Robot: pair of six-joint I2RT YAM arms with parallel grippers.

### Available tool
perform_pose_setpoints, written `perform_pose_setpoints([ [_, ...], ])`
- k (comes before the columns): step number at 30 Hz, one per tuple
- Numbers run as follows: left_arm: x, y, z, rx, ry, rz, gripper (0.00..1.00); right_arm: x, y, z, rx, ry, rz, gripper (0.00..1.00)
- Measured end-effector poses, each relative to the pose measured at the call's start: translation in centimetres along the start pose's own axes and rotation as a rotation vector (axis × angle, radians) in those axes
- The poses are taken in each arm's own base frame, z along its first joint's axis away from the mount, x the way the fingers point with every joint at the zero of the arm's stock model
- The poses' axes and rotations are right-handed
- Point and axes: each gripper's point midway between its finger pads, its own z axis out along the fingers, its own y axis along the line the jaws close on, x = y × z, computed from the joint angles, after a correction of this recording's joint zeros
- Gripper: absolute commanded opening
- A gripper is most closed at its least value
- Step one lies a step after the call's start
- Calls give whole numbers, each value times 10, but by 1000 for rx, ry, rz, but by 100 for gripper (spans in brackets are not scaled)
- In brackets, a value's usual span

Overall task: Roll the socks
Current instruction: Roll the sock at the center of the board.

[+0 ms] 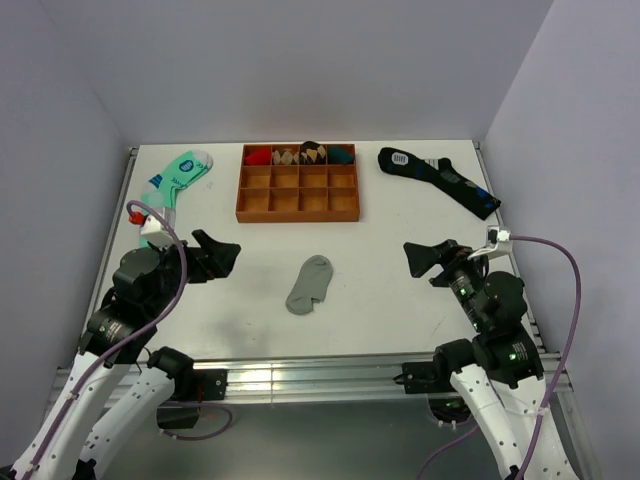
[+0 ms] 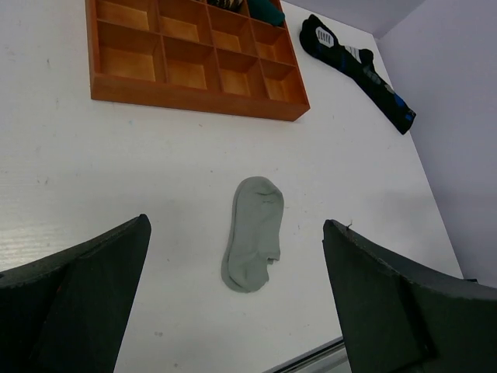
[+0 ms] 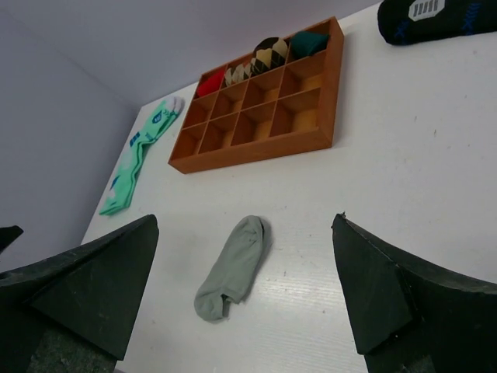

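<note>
Grey socks [image 1: 309,284] lie flat on the white table [image 1: 400,300], in front of the wooden tray [image 1: 297,215] and well apart from it, roughly in line with its middle. Their rounded end points toward the tray. They read as one flat shape, so you cannot tell how squarely the two are stacked.

Your left gripper [image 1: 222,252] hangs in front of the tray and off to its left, jaws spread wide, holding nothing. Your right gripper [image 1: 425,258] hangs in front of the tray and off to its right, equally wide and empty. Neither touches the socks.

The main risk is probably the thin, soft knit. If you pinch too shallowly you may lift only the upper layer and pull the pair apart. If you press too low, the fingertips may scrape the table. The table looks smooth, so the socks may slide toward the tray instead of curling unless one gripper pins an end. A loose first fold would likely spring open.

With both grippers closing on so small a target, they could bump each other.

A mint-green sock [image 1: 178,178] lies left of the tray and a navy sock [image 1: 440,180] lies to its right. Neither is your target.
</note>
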Motion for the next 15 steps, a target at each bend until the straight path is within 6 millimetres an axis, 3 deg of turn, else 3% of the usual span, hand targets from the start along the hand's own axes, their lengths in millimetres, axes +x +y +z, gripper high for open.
perform_pose_setpoints([
  [10, 3, 0, 2, 4, 14, 0, 99, 4, -5, 1, 14, 15, -33, 100],
  [15, 4, -1, 3, 6, 20, 1, 100, 16, -2, 9, -19, 70, -44, 100],
])
